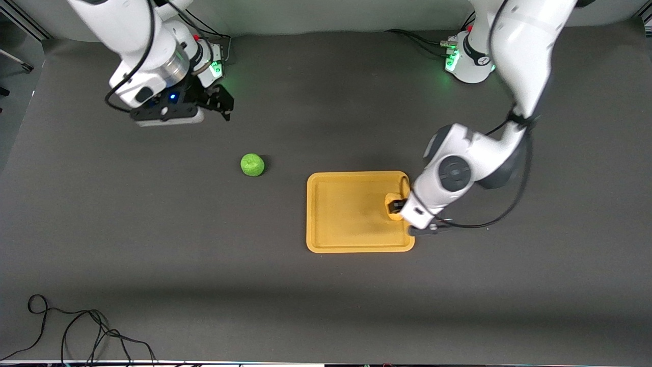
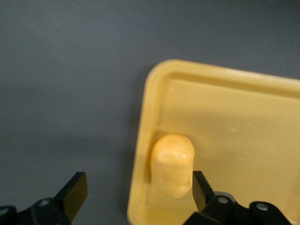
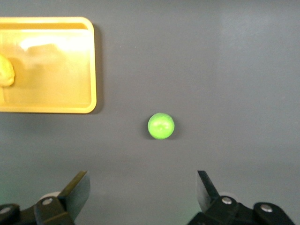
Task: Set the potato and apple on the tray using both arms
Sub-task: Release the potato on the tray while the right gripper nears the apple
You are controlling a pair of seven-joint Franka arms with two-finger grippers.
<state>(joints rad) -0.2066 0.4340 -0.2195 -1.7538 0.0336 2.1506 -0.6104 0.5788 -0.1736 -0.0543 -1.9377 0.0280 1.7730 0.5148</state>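
Observation:
The yellow-orange potato lies on the tray, against the rim toward the left arm's end. My left gripper hangs low over that rim, open, with the potato close to one finger but free of both. The green apple rests on the dark table, toward the right arm's end from the tray and a little farther from the front camera. My right gripper hovers open and empty over the table near its own base. In the right wrist view the tray and potato show at the edge.
A dark mat covers the table. A loose black cable lies at the front edge toward the right arm's end. The left arm's elbow leans over the table beside the tray.

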